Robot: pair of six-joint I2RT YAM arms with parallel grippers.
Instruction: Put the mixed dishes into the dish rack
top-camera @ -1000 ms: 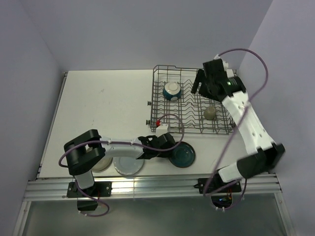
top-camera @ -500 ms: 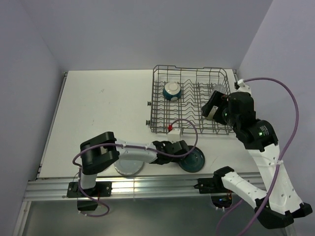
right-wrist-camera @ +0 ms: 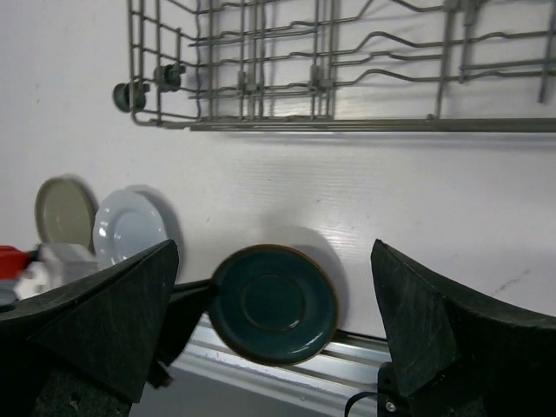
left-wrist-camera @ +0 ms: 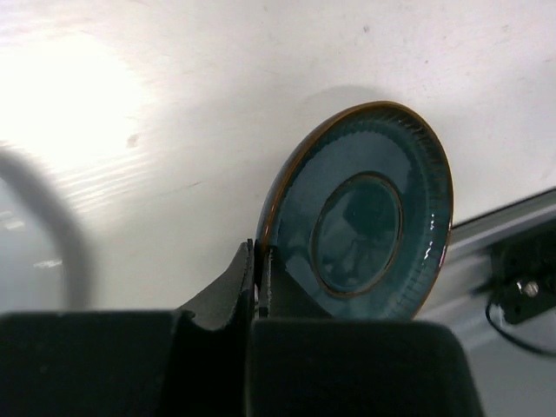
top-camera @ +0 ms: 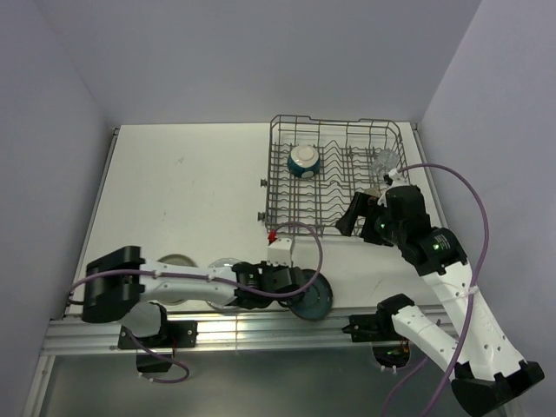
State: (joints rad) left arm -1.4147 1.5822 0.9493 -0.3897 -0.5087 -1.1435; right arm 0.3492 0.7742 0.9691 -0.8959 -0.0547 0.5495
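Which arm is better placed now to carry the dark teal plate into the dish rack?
Left. The left tool is shut on the rim of the dark teal plate, which is tilted. The right tool hangs open and empty by the front of the dish rack.

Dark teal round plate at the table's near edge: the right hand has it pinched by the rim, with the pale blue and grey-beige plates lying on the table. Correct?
Wrong hand. The left hand pinches the dark teal round plate by the rim, as the left wrist view shows; the right hand is open. The pale blue plate and grey-beige plate do lie on the table.
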